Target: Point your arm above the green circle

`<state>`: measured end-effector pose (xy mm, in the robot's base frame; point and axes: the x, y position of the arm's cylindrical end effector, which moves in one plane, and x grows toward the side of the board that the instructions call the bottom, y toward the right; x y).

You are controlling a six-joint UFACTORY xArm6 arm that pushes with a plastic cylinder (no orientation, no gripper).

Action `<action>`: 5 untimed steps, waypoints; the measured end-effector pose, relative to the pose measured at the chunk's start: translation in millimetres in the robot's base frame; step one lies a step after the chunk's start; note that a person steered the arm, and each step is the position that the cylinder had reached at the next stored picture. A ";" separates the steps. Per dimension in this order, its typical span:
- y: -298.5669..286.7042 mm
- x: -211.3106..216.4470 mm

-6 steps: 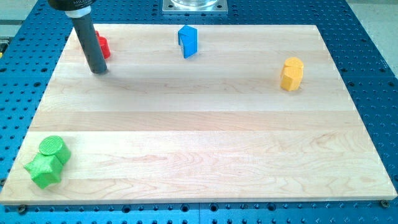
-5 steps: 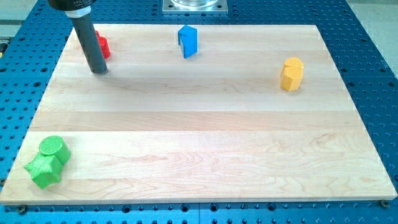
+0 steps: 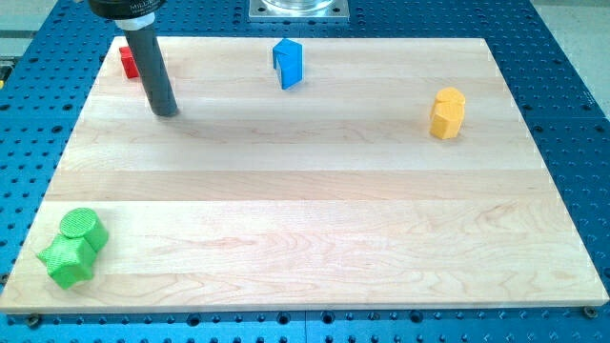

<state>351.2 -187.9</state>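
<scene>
The green circle [image 3: 81, 227] lies at the board's bottom left, touching a green star-shaped block [image 3: 66, 261] just below it. My tip [image 3: 166, 111] rests on the board near the top left, far above the green circle and a little to its right. A red block [image 3: 127, 62] sits just left of the rod, partly hidden by it.
A blue block [image 3: 288, 63] stands at the top centre. A yellow block [image 3: 446, 112] stands at the right. The wooden board [image 3: 305, 191] lies on a blue perforated table.
My rod has moved a little to the right and slightly down, so the red block now shows on its left instead of its right.
</scene>
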 end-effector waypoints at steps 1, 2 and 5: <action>0.0 0.0; 26.8 3.6; 55.6 12.5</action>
